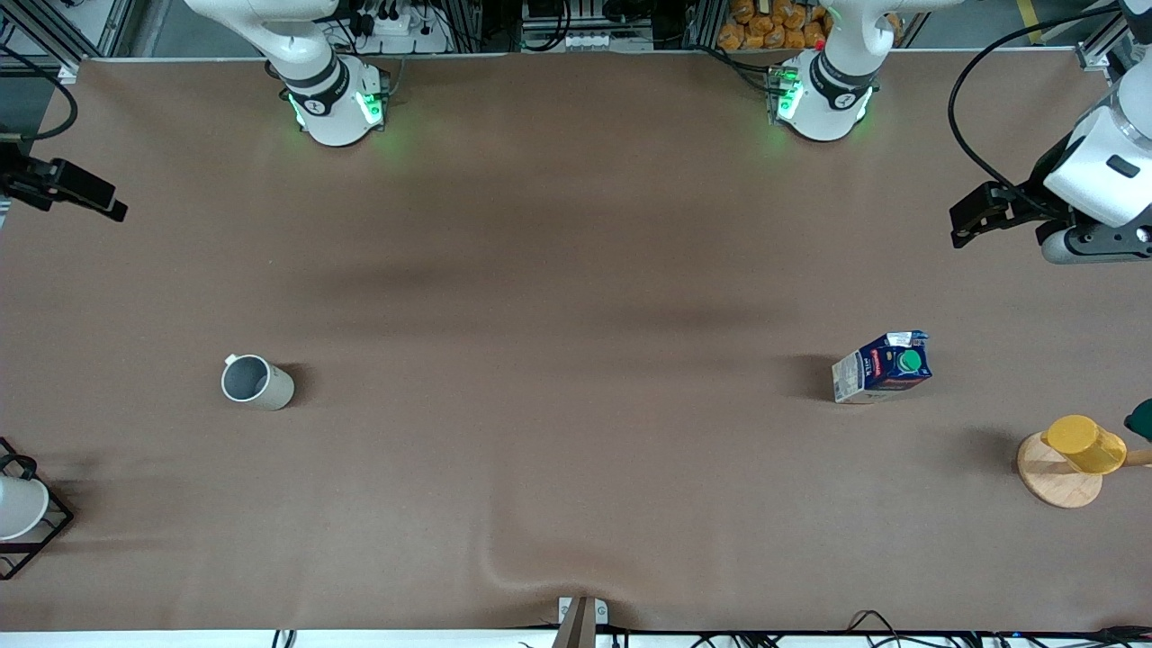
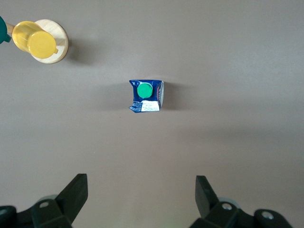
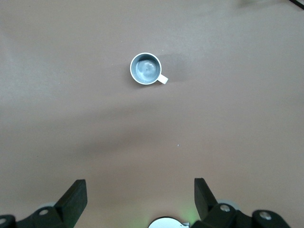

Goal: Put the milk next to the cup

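Black fingers spread on left gripper (image 2: 138, 197), empty, high over milk (image 1: 882, 367) standing toward left arm's end. Right gripper (image 3: 138, 198) also spread, high over cup (image 1: 256, 382), upright toward right arm's end, well apart from milk.

Blue milk (image 1: 882, 367), green cap; grey-beige cup (image 1: 257, 382).

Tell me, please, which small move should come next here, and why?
Probably the left gripper should descend toward the milk. Its fingers are open and hold nothing, and the carton stands upright at the left arm's end of the table, far from the cup. The right gripper, also open, waits high above the cup.
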Tool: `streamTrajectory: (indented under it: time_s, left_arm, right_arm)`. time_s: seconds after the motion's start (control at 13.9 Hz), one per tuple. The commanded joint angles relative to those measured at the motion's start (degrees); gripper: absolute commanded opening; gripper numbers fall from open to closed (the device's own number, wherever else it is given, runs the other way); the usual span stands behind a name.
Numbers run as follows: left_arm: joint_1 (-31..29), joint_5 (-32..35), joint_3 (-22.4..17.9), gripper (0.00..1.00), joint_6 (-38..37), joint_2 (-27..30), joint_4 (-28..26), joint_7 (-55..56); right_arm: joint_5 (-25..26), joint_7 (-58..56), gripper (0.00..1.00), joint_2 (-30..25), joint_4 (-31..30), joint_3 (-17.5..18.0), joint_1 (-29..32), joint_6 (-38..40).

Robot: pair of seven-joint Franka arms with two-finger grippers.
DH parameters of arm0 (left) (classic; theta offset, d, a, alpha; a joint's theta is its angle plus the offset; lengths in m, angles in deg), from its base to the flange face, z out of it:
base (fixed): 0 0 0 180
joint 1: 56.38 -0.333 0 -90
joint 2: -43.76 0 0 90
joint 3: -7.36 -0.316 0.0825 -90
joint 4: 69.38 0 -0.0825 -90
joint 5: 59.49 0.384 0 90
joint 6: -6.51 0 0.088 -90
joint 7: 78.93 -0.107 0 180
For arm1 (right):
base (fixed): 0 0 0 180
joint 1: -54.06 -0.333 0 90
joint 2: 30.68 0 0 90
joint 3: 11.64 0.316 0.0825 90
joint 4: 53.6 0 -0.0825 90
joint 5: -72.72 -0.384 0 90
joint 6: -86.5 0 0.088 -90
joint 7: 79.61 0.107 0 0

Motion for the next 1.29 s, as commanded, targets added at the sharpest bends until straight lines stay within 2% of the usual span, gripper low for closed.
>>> streamTrajectory:
  time_s: [0.0,0.14,0.57,0.86,1.22]
  left_arm:
    - [-0.3,-0.3,0.0,1.0,-1.0,0.0,0.6,-0.2]
    - [-0.3,-0.2,0.0,1.0,-1.0,-0.2,0.6,-0.3]
    - [-1.9,-0.2,-0.1,1.0,0.8,-4.1,1.9,-1.0]
    - [-2.7,-0.2,-0.1,1.0,5.5,-7.5,0.8,-0.9]
    - [-3.3,0.4,-0.1,1.0,17.7,-7.4,-9.6,-0.8]
  right_arm:
    - [-0.2,0.3,1.0,0.7,2.0,1.9,2.0,0.6]
    - [-0.2,0.3,1.0,0.7,2.0,3.2,3.0,0.6]
    - [-0.2,0.3,1.0,1.5,1.7,3.3,1.0,0.4]
    - [-0.3,-0.9,1.0,6.5,1.9,3.4,0.0,0.2]
    - [-0.5,-10.9,1.0,15.1,2.0,3.3,0.2,-9.7]
